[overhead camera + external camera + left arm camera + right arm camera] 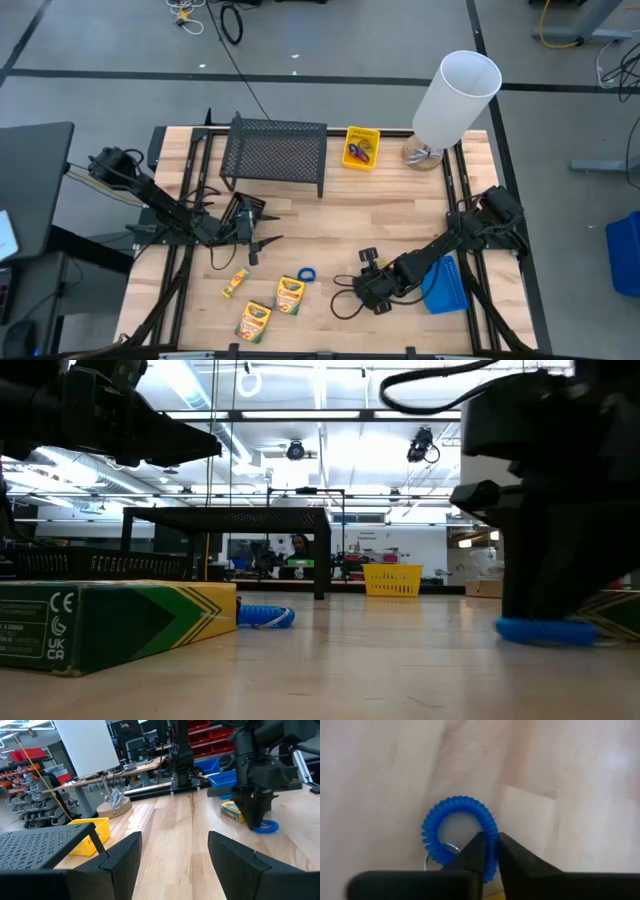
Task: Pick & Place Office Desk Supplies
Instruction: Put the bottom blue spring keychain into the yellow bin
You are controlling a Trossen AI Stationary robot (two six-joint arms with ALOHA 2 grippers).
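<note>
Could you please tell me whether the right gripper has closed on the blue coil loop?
Shut on it: the right gripper pinches the blue coil loop between its fingers, the loop lying flat on the table.

The high camera is looking down at a slant over the whole surface (pixel 330 230). The low camera is sitting at surface level, facing the room. The right wrist camera is hovering close over a blue loop (pixel 460 832), which the left wrist camera is also catching farther off.

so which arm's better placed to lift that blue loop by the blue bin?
Right. The right gripper has its fingers pinched on the blue loop. The left gripper hangs open by the mesh rack, well away.
</note>
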